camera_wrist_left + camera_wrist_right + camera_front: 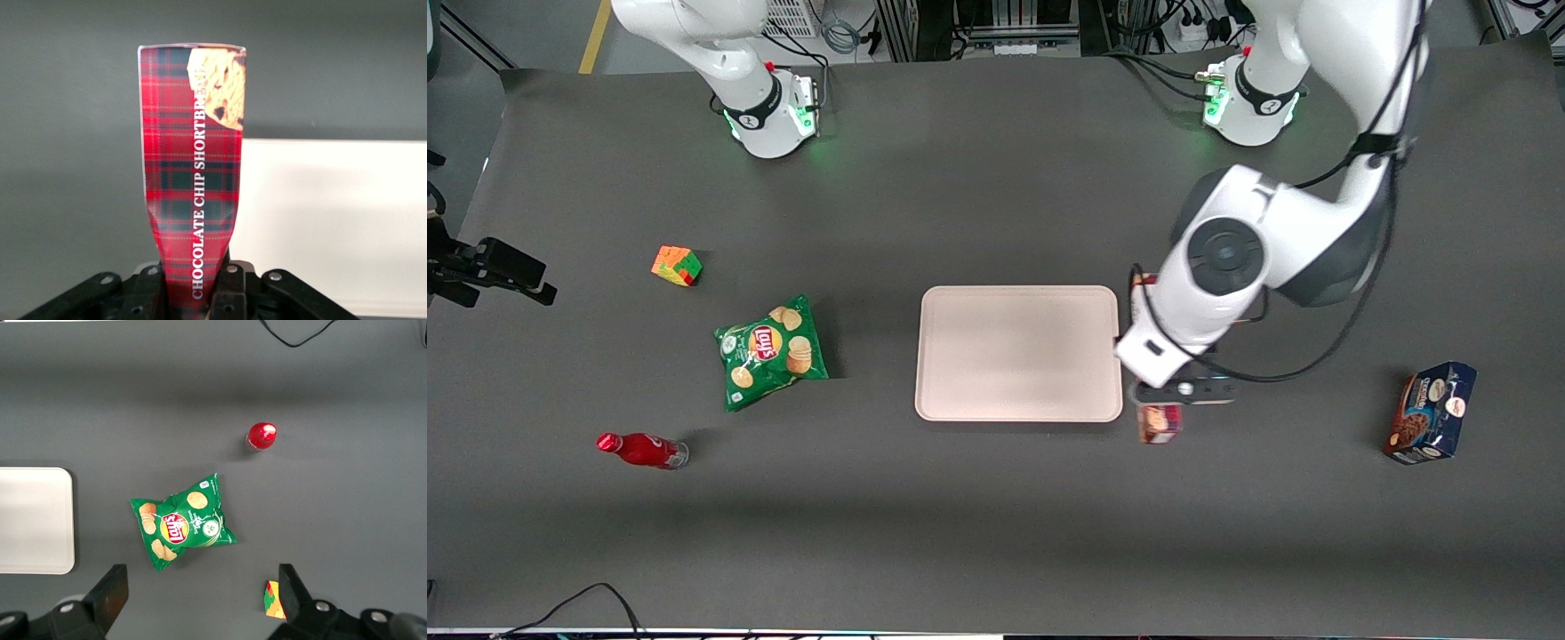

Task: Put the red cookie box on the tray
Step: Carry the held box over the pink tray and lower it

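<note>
Red cookie box [193, 167]: the long plaid carton was gripped near its middle, with an end reaching out on each side of the fingers. In the front view the box [1159, 423] was seen just beside the tray's edge at the working arm's end, off the tray, largely covered by the wrist; whether it was lifted clear of the table could not be told.

Gripper [200, 283]: it was clenched on the box, the carton's sides visibly pinched inward where the fingers met it. In the front view the gripper [1183, 388] was placed just beside the tray's corner nearer the camera.

Tray [1018, 353]: the pale pink tray was lying flat and bare, near the middle of the table, its pale surface also seen beside the carton in the wrist view.

Step in hand: judged to be the carry toward the tray. The box would best be moved sideways over the low rim, brought well inside the edge, lowered flat, and only then let go.

Surface: a dark grey mat [996, 516], plain and level, was covering the table.

Room: a chip bag [772, 351], a puzzle cube [677, 265] and a red bottle [643, 450] were lying toward the parked arm's end; a dark-blue cookie package [1432, 412] was lying toward the working arm's end, well apart from the tray.
</note>
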Robot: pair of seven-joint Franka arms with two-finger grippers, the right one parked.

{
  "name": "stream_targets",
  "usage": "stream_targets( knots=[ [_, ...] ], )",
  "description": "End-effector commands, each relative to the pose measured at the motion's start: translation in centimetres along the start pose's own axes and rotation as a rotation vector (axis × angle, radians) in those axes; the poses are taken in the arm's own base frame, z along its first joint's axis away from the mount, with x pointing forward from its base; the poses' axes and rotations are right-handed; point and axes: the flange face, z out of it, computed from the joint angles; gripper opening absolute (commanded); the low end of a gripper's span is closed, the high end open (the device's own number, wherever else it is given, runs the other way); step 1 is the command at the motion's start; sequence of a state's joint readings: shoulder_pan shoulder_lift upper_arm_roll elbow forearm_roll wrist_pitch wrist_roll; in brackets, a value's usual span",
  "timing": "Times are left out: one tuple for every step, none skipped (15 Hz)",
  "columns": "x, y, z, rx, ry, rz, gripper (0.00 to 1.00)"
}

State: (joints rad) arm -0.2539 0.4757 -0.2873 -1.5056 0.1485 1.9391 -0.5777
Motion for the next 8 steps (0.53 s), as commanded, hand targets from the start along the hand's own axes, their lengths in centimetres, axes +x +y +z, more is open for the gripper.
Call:
stream_targets(
  knots=[
    [-0.2,2.4,2.8,0.015,-0.045,0.029,0.11],
    [-0.6,2.8,4.1,0.018,-0.052,0.018,0.13],
    [-1.3,3.9,5.2,0.01,-0.044,0.014,0.13],
    [-2.0,4.7,6.7,0.002,-0.034,-0.01,0.14],
    [-2.4,5.1,7.8,-0.013,-0.021,-0.036,0.15],
    [-2.8,5.2,8.9,-0.017,-0.019,-0.039,0.15],
    [-3.2,5.4,9.8,-0.024,-0.015,-0.034,0.15],
    [-3.9,5.8,10.8,-0.026,-0.014,-0.024,0.15]
  ],
)
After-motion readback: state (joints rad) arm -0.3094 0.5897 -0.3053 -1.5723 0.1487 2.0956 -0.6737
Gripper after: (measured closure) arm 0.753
